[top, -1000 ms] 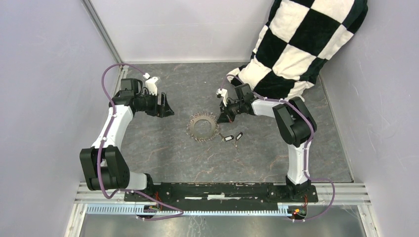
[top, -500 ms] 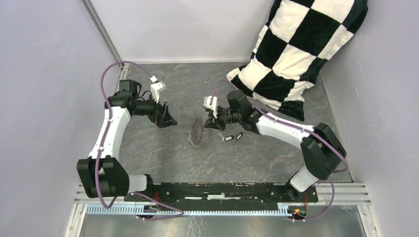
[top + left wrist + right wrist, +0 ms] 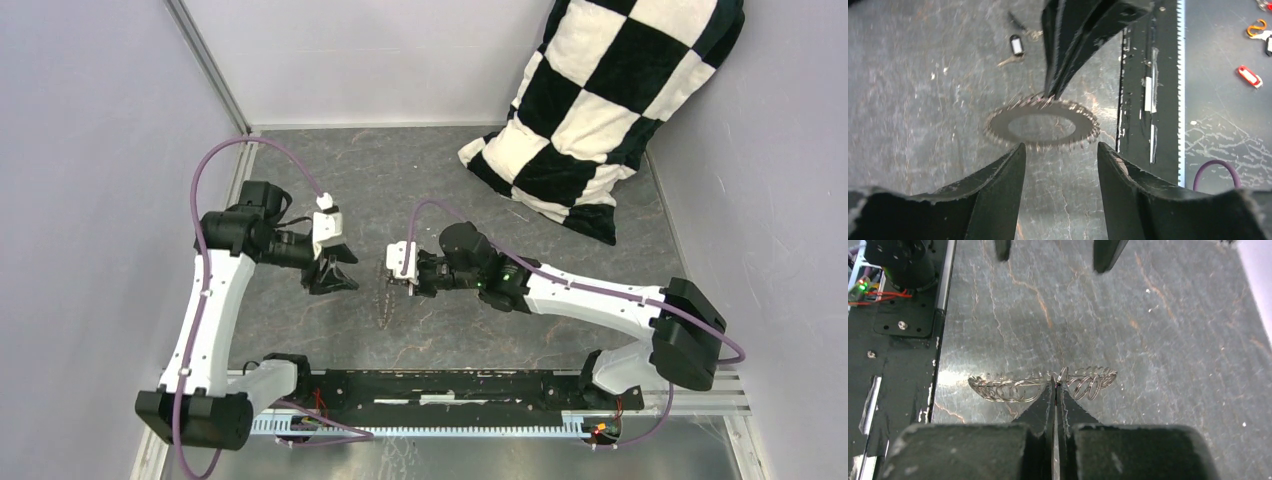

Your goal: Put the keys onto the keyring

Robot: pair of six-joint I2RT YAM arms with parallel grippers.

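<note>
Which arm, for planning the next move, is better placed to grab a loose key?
Probably left. The left end effector is open and empty; the right end effector is shut on the ring. A key lies past it.

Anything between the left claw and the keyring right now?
Nothing visible. In the left wrist view the open left claw faces the keyring directly, with nothing lying between them. The right claw pinches the ring's far rim, on the side away from the left claw, so it does not block the approach.
</note>
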